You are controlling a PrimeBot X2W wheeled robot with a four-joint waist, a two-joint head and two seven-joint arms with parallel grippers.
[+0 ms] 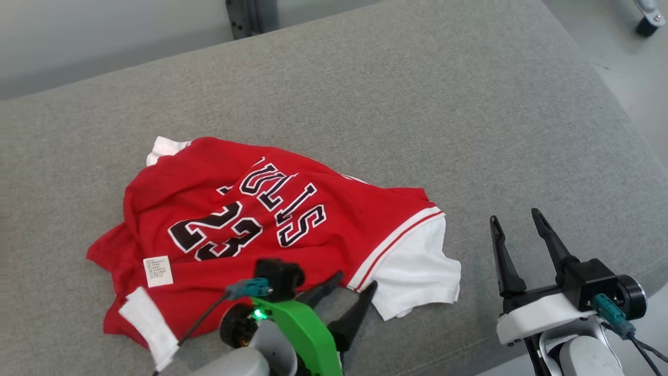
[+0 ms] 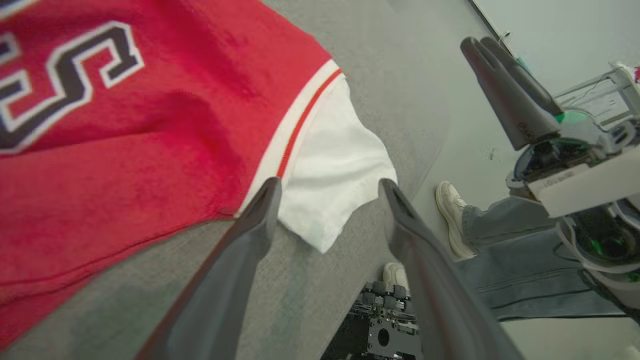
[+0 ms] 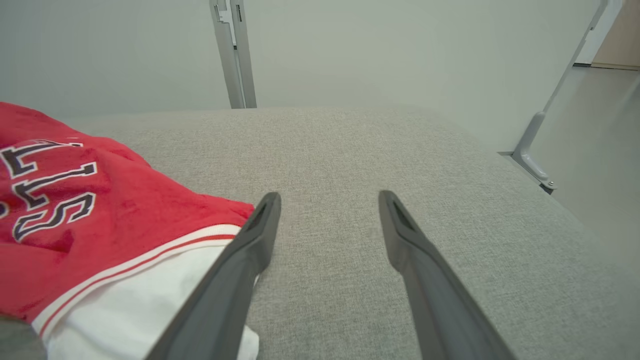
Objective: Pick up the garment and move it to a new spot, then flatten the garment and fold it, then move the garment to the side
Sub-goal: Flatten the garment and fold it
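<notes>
The garment [image 1: 250, 224] is a red jersey with black lettering and white sleeves, lying rumpled on the grey cushion [image 1: 417, 104], its care label facing up. My left gripper [image 1: 356, 279] is open at the jersey's near edge, by the white sleeve [image 1: 417, 271], with nothing between its fingers. In the left wrist view the sleeve [image 2: 330, 170] lies just beyond the left gripper [image 2: 330, 187]. My right gripper [image 1: 516, 216] stands open to the right of the sleeve, over bare cushion. The right wrist view shows the right gripper [image 3: 330, 197] open with the garment [image 3: 75, 210] to its left.
The cushion's right edge [image 1: 642, 151] drops to the floor. A metal post [image 1: 245, 18] stands behind the cushion. A person's shoes and jeans [image 2: 500, 240] show beside the cushion in the left wrist view. A caster wheel [image 1: 649, 21] sits at the far right.
</notes>
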